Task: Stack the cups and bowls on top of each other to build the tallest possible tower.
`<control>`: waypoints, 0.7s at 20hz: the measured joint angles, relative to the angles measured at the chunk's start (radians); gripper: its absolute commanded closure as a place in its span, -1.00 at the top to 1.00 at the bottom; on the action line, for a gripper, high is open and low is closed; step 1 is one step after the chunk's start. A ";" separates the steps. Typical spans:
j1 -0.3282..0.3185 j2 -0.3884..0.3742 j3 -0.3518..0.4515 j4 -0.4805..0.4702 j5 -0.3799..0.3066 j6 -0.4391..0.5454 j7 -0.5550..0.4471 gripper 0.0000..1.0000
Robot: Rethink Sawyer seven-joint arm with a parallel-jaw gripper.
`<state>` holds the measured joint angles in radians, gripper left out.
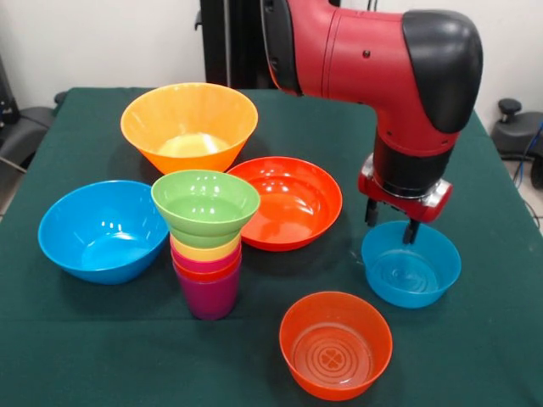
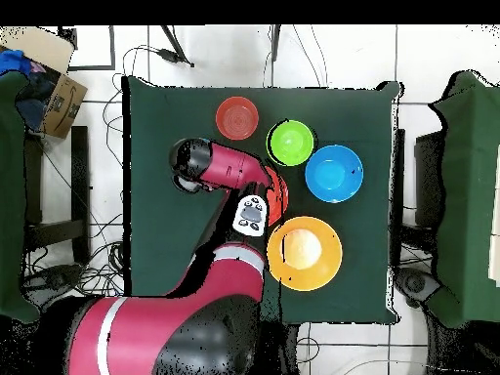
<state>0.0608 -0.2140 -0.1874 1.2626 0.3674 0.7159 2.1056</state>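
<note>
The front view shows what the overhead view hides: the small blue glossy plastic bowl sits under the red and black arm, and the gripper hangs right over its far rim, one dark finger reaching down to the rim and the other just outside the bowl's far-left edge. The fingers stand apart, astride the rim, and whether they press on it cannot be told. From above, the arm's wrist covers this bowl entirely.

The tower of stacked plastic tumblers, purple at the base with orange, crimson and yellow rims above, carries the small green bowl on top; it stands well apart from the gripper, to the picture's left in the front view. In the overhead view only the green bowl shows, hiding the cups.

Between tower and gripper lies the wide shallow red-orange bowl, half covered by the arm from above. The small translucent orange bowl sits near the small blue one.
</note>
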 measured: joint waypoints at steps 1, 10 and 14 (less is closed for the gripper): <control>-0.001 0.005 0.000 -0.001 0.000 -0.005 0.000 1.00; -0.005 0.038 -0.006 -0.023 0.002 -0.025 0.000 1.00; -0.007 0.042 -0.006 -0.030 0.002 -0.025 0.000 1.00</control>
<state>0.0539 -0.1724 -0.1937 1.2325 0.3698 0.6914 2.1056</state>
